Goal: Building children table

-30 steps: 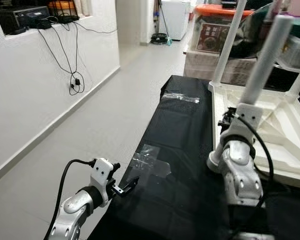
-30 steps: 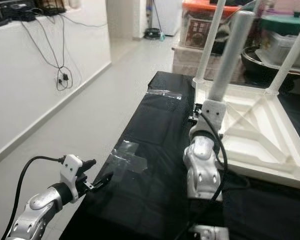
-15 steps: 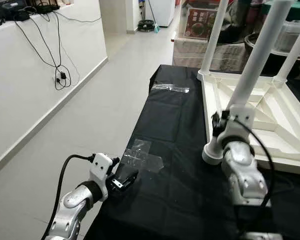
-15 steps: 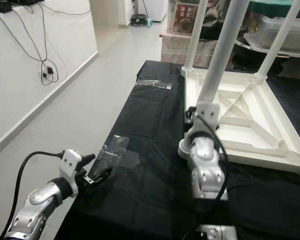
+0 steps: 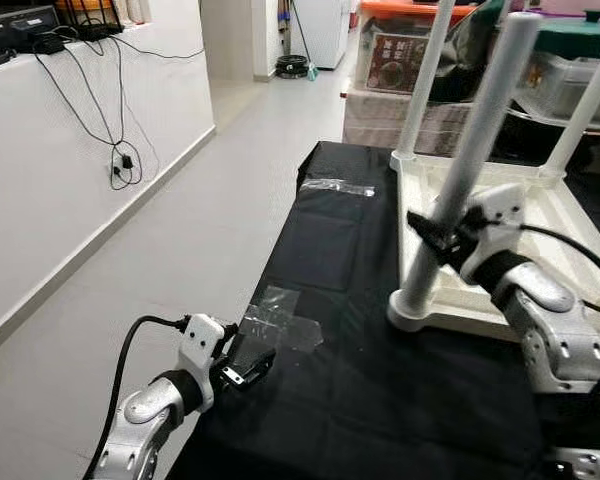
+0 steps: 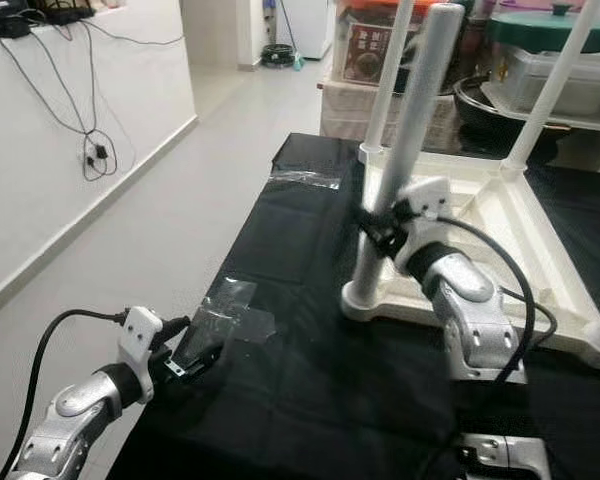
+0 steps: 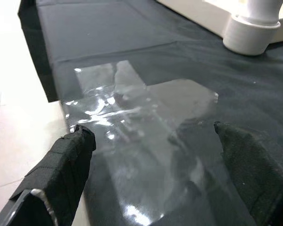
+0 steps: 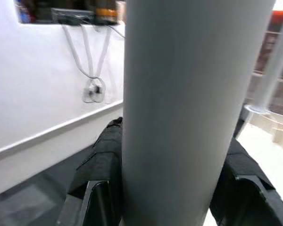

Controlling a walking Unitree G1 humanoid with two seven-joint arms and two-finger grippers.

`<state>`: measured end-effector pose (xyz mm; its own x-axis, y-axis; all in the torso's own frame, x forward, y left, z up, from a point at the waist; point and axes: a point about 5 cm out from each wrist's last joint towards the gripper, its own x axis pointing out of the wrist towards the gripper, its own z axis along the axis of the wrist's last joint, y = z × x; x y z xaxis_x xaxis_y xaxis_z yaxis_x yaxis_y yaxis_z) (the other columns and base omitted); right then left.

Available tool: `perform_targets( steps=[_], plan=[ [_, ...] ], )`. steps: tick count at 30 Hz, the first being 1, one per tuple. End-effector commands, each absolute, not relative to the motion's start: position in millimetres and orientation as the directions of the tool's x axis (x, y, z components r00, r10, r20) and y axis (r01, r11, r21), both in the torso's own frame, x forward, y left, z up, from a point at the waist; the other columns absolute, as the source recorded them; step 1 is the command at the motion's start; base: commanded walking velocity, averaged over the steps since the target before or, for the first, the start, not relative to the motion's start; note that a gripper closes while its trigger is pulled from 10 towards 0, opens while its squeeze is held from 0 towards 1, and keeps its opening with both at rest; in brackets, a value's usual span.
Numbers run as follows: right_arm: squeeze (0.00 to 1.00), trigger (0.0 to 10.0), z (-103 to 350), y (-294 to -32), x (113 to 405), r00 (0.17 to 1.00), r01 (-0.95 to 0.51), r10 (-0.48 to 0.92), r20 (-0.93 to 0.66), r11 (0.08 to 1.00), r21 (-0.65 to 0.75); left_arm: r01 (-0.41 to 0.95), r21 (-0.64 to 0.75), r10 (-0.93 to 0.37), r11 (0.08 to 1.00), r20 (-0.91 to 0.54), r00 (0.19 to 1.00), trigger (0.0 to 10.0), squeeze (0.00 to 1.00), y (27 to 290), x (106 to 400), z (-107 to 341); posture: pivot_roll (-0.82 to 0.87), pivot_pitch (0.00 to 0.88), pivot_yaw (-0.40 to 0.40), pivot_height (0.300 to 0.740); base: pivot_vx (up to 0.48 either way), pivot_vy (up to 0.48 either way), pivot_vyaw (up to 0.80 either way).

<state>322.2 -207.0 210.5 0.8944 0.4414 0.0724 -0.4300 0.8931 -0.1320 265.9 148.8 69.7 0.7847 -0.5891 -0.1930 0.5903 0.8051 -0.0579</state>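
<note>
Your right gripper (image 5: 442,232) clamps the near white table leg (image 5: 467,165), seemingly to seat it in the upturned white tabletop (image 5: 555,250) on the black cloth (image 5: 380,400), while your left gripper (image 7: 155,155) hangs spread over clear tape (image 7: 132,101).

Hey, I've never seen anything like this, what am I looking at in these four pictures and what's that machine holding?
This is a humanoid robot with two silver arms, each ending in two black fingers. The two wide pictures come from cameras on its head, looking down; the two close-ups come from cameras on its wrists. Before it lies a black cloth with clear tape stuck on it. On the cloth rests a white children's table, upside down, legs pointing up. The right gripper is shut on the nearest table leg, the pale tube in its wrist picture. The left gripper hovers open at the cloth's edge near the tape, holding nothing.
</note>
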Motion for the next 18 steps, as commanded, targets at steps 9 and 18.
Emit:
perform_targets(
  steps=[9, 18],
  plan=[
    [0.0, 0.0, 144, -210, 331, 0.948, 0.227, -0.24, -0.211, 0.97, -0.084, 0.597, -0.057, -0.595, 0.8, -0.191, 0.78, 10.0, 0.0, 148, 266, 71, 0.05, 0.0, -0.033, 0.74, 0.0, 0.0, 0.0],
    [0.0, 0.0, 132, -171, 305, 0.922, 0.285, -0.288, -0.258, 0.957, -0.047, 0.598, -0.061, -0.598, 0.799, -0.186, 0.78, 10.0, 0.0, 145, 267, 71, 0.05, 0.0, -0.036, 0.74, 0.0, 0.0, 0.0]
  ],
)
